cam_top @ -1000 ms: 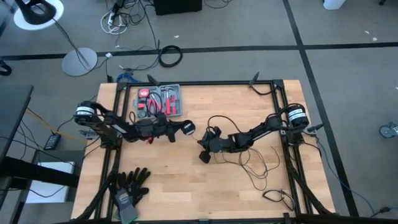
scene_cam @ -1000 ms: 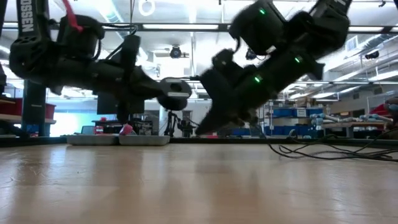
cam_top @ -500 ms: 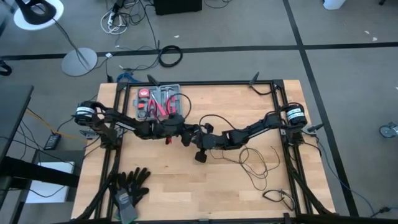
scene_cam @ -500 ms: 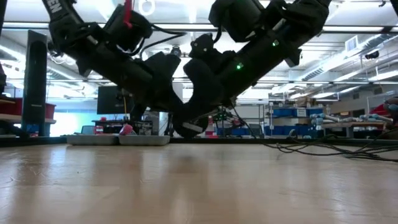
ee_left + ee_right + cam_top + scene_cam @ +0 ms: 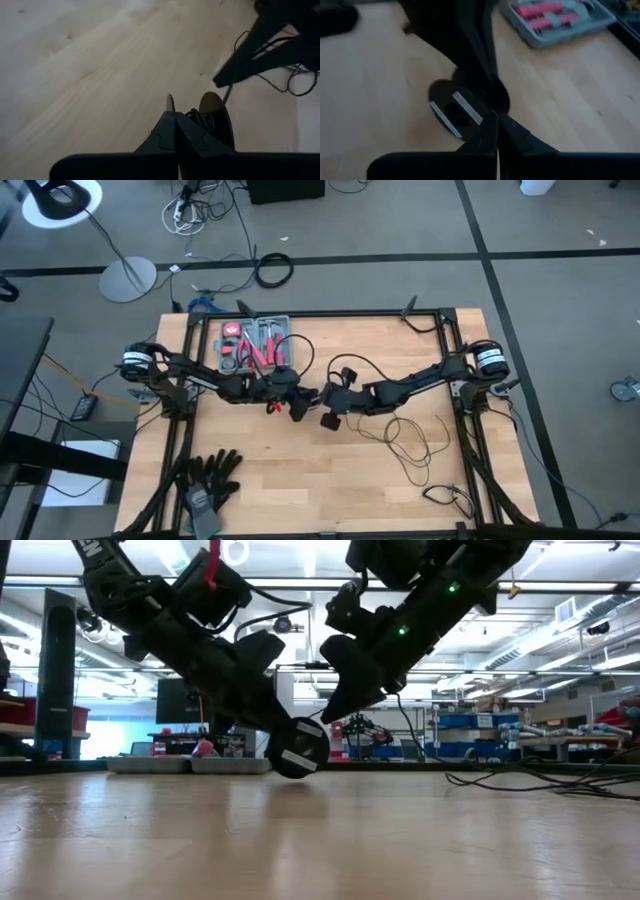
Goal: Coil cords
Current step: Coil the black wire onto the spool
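Note:
The cord's round black puck [image 5: 298, 748], with two white labels on its face [image 5: 455, 112], is at the tip of my left gripper [image 5: 300, 407] at the table's middle, low over the wood. The thin black cord [image 5: 355, 370] arcs away from the grippers and lies in loose loops [image 5: 410, 445] on the table's right half. My right gripper [image 5: 330, 420] is shut, its fingertips [image 5: 335, 720] just right of and above the puck. Both grippers nearly touch. My left gripper is shut on the puck, its fingers [image 5: 172, 120] slanting down from the table's left. The puck's rim [image 5: 216, 107] shows beside them with cord turns [image 5: 200, 119]; the gripper hides the exact part. The puck stands on edge, face toward the near side. My right gripper is shut on the thin cord [image 5: 227, 92] a short way from the puck, only at its fingertips [image 5: 220, 79]. The fingers slant down from the table's right. The short run of cord leads down to the puck.
A grey tray of red tools [image 5: 258, 343] stands at the far left. Black gloves [image 5: 207, 480] lie at the near left corner. A pair of glasses [image 5: 450, 498] lies near the right front. Black frame rails [image 5: 460, 430] border the table.
My left gripper has gone toward the table's right and down with the puck, from well above the table to just over it. My right gripper has gone left toward the puck, then lifted a little. The two grippers now meet at the middle.

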